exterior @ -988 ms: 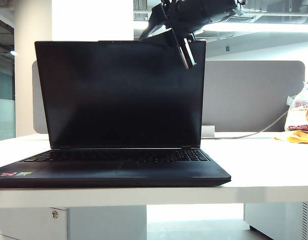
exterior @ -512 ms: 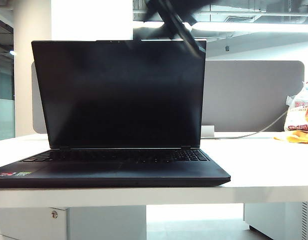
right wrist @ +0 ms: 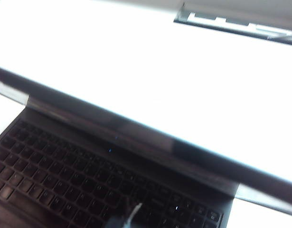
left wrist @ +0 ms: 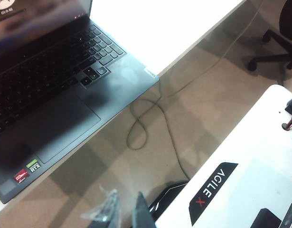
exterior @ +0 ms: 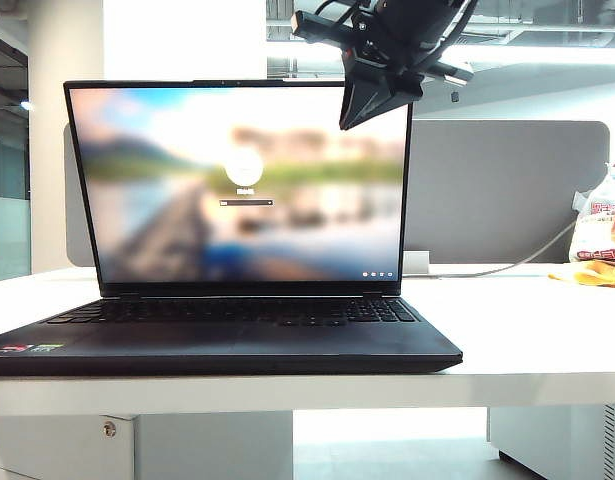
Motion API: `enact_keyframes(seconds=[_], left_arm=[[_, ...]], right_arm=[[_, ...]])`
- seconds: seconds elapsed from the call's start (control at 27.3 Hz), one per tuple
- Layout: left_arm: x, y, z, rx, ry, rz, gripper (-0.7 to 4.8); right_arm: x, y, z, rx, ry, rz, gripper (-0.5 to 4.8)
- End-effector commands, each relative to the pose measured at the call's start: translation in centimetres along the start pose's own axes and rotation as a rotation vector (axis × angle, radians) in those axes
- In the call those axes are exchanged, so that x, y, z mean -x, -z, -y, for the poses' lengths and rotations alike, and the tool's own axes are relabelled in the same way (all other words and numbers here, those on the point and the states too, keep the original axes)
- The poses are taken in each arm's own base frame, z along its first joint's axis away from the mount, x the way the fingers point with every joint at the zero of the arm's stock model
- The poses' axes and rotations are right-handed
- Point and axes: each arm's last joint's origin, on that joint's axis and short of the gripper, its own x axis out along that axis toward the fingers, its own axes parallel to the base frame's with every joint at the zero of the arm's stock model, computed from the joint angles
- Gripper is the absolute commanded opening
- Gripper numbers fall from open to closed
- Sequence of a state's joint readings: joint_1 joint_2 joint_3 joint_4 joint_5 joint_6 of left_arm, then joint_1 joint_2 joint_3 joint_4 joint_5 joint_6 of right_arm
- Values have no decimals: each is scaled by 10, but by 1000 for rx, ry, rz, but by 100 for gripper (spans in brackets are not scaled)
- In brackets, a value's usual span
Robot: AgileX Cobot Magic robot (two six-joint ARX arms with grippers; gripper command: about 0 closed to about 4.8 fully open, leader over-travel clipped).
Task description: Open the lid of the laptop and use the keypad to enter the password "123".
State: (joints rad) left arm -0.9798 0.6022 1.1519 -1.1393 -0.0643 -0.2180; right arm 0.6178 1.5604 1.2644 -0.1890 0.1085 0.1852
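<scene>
Your white desk (exterior: 527,340) carries the laptop (exterior: 227,340) in front of the grey divider board (exterior: 507,190). Its lid (exterior: 237,180) stands open with the login picture lit, so only typing "123" remains on the keypad (left wrist: 99,47). The right gripper (exterior: 372,95) hangs above the lid's corner, fingers pressed together. The left gripper (left wrist: 124,213) waits off the laptop's front, nearly closed and empty. Readable: "RTX" sticker (left wrist: 34,166), "AGILE X" on the robot base (left wrist: 210,190).

The lid's (exterior: 237,185) screen has lit; right gripper (exterior: 372,100) apparently shifted.
</scene>
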Motion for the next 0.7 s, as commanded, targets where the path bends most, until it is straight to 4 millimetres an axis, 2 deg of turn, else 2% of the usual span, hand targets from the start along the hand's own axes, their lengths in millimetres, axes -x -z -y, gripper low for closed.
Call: enact_keyframes(seconds=[0.04, 0.37, 0.7], left_arm=[[-2, -4, 1, 0, -1, 12, 46], [-3, -4, 1, 0, -9, 8, 47], [-3, -5, 0, 0, -54, 18, 46]], right_arm=[[-6, -4, 0, 3, 3, 28, -3], [-25, -20, -5, 34, 5, 24, -3], [-24, -40, 6, 34, 36, 83, -3]])
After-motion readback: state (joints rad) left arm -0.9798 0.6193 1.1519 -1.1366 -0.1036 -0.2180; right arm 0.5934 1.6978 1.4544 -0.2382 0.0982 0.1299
